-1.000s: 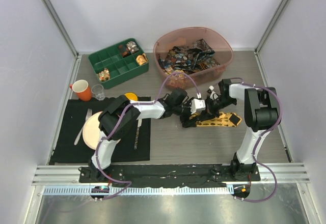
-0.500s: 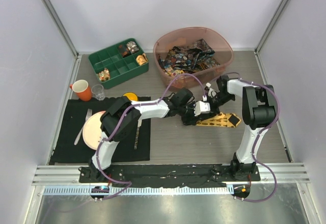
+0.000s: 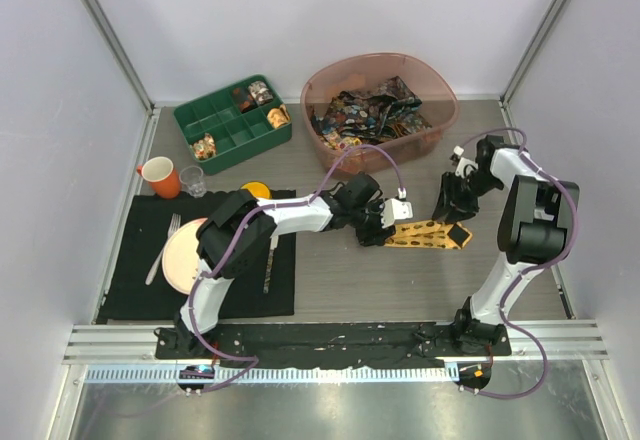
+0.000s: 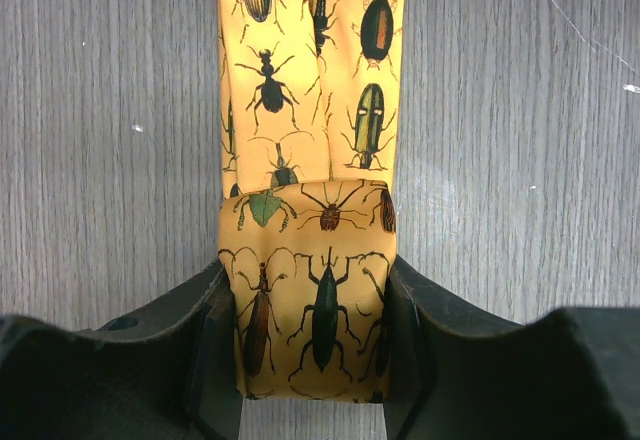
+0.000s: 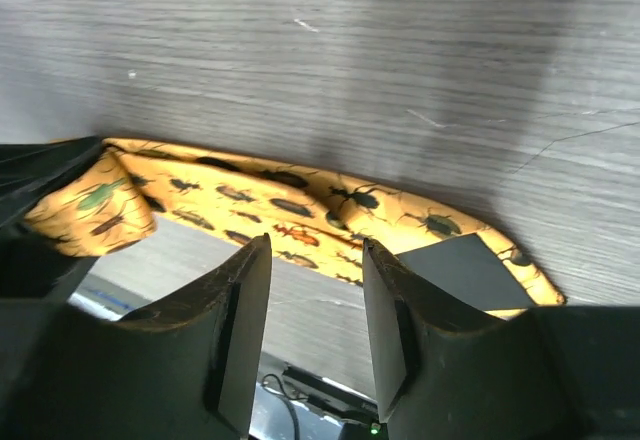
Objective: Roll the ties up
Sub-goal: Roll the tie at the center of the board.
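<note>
The left pincer (image 4: 310, 300) grips the folded end of the yellow beetle-print tie (image 4: 310, 80); the right pincer (image 5: 312, 280) hangs open, empty.

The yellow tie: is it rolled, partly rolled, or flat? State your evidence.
Partly rolled: one end of the yellow tie is turned over inside the left tool; the rest lies flat.

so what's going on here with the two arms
A yellow beetle-print tie lies on the table, partly rolled. The left hand is clamped on the folded-over end, the rest lying flat ahead of it. The right hand is open above the tie's other end, holding nothing. More dark printed ties wait in the pink tub.
</note>
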Controlling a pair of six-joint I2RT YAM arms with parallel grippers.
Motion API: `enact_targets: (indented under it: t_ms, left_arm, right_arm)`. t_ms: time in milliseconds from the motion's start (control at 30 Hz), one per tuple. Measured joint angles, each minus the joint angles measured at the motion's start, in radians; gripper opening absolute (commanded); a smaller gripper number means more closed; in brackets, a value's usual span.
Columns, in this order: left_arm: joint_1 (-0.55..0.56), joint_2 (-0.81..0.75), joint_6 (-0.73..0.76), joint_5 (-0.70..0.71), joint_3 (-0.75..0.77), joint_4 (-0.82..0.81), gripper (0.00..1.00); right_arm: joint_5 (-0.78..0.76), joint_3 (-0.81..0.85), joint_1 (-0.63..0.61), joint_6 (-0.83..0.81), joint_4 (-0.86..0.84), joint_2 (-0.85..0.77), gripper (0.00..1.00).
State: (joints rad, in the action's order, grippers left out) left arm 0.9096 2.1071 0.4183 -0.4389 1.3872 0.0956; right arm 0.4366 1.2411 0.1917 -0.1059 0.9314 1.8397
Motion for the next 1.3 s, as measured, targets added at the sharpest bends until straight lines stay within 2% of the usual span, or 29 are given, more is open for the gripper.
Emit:
enact_targets:
  t_ms: [100,300,433,467,733,967,1133,1300]
  left_arm:
    - [0.0,0.0,-0.001,0.001,0.001,0.001,0.08]
    - [0.001,0.0,-0.002,0.003,0.002,0.003,0.08]
    - [0.002,0.0,-0.002,0.005,0.002,0.003,0.07]
    - [0.002,0.0,-0.002,0.006,0.002,0.003,0.07]
    - [0.003,0.0,-0.005,0.01,0.002,0.003,0.04]
    - [0.005,-0.005,-0.023,0.02,-0.008,-0.009,0.01]
    - [0.004,-0.005,-0.04,0.024,-0.009,-0.012,0.0]
    - [0.004,-0.008,-0.045,0.027,-0.019,-0.025,0.0]
  right_arm:
    - [-0.032,-0.006,-0.007,0.0,-0.015,0.009,0.47]
    - [-0.025,-0.008,-0.009,0.005,-0.037,0.065,0.39]
    - [0.004,-0.008,-0.008,0.003,-0.038,0.067,0.12]
    - [0.014,-0.008,-0.008,0.006,-0.035,0.067,0.01]
    - [0.054,0.013,0.007,-0.001,0.044,0.045,0.01]
    - [-0.042,-0.068,0.033,-0.023,0.081,-0.041,0.01]
    - [-0.107,-0.085,0.019,-0.019,0.046,0.048,0.01]
    - [-0.122,-0.047,0.015,-0.017,0.049,0.066,0.01]
